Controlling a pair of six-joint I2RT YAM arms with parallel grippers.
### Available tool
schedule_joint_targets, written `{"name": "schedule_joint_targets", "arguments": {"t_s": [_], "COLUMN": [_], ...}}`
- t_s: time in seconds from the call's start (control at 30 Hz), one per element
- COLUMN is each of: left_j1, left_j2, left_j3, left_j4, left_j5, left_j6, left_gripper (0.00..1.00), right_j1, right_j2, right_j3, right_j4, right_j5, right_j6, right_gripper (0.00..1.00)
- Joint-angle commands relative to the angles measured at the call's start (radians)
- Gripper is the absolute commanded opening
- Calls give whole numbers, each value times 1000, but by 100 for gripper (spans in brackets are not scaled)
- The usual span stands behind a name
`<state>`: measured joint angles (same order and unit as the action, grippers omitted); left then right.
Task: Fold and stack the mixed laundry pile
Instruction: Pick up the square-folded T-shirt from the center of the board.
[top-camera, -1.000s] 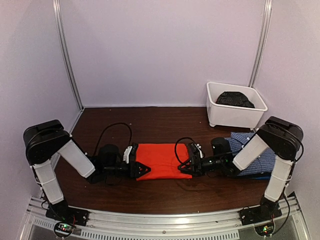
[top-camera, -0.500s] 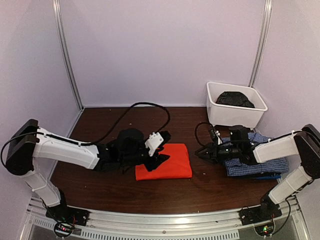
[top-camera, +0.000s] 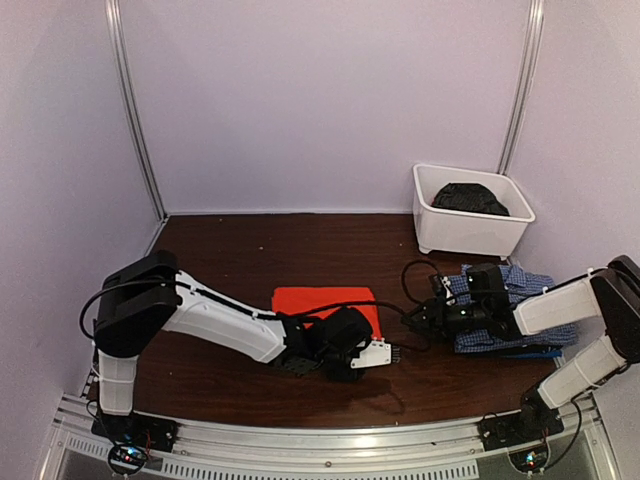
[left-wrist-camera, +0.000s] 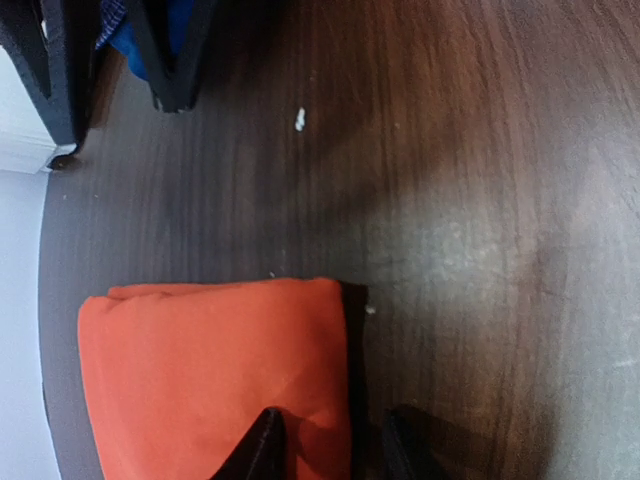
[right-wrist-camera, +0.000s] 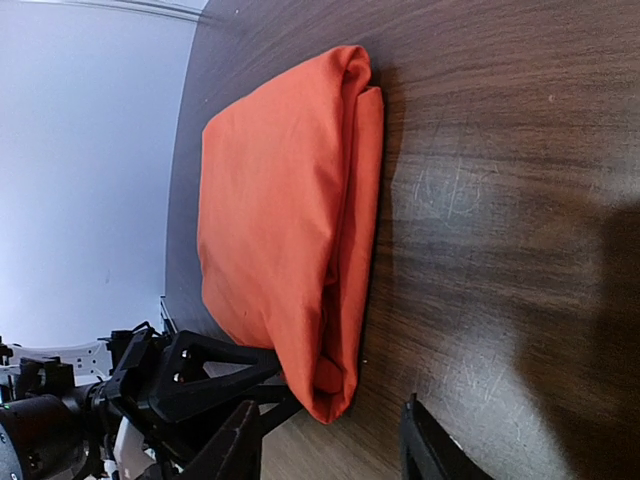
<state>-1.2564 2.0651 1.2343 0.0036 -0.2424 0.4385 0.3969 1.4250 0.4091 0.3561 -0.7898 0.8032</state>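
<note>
The folded bright orange T-shirt (top-camera: 322, 303) lies flat on the dark wood table, and also shows in the left wrist view (left-wrist-camera: 200, 370) and the right wrist view (right-wrist-camera: 280, 210). My left gripper (top-camera: 388, 350) is low at its near right corner and open (left-wrist-camera: 335, 452), with one finger over the cloth edge and the other over bare table. My right gripper (top-camera: 415, 318) is open and empty (right-wrist-camera: 335, 452), just right of the T-shirt and above the table. Behind it lies the folded blue-and-white check shirt (top-camera: 505, 300). A black garment (top-camera: 470, 198) sits in the tub.
The white plastic tub (top-camera: 432, 215) stands at the back right against the wall. The left forearm (top-camera: 230, 325) lies low across the table in front of the T-shirt. White booth walls close the left, back and right sides.
My left arm has swung from the T-shirt's left side round to its near right corner and stayed low. My right gripper has drawn back right toward the check shirt and stays open.
</note>
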Motion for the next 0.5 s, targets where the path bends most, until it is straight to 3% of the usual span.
{"name": "schedule_joint_targets", "arguments": {"t_s": [0.0, 0.27, 0.47], "left_j1": [-3, 0, 23], "left_j2": [38, -1, -72], "left_j3": [41, 18, -13], "left_j4": [-43, 23, 69], "left_j5": [-51, -28, 47], "left_j6": [83, 63, 8], "left_gripper": [34, 0, 0], "right_j1": [-2, 47, 89], "right_j2": [-5, 70, 163], "right_j3": [-19, 23, 55], "right_j4": [51, 74, 161], "right_j5": [-10, 3, -14], "right_j6": [38, 68, 138], "right_gripper": [49, 54, 65]}}
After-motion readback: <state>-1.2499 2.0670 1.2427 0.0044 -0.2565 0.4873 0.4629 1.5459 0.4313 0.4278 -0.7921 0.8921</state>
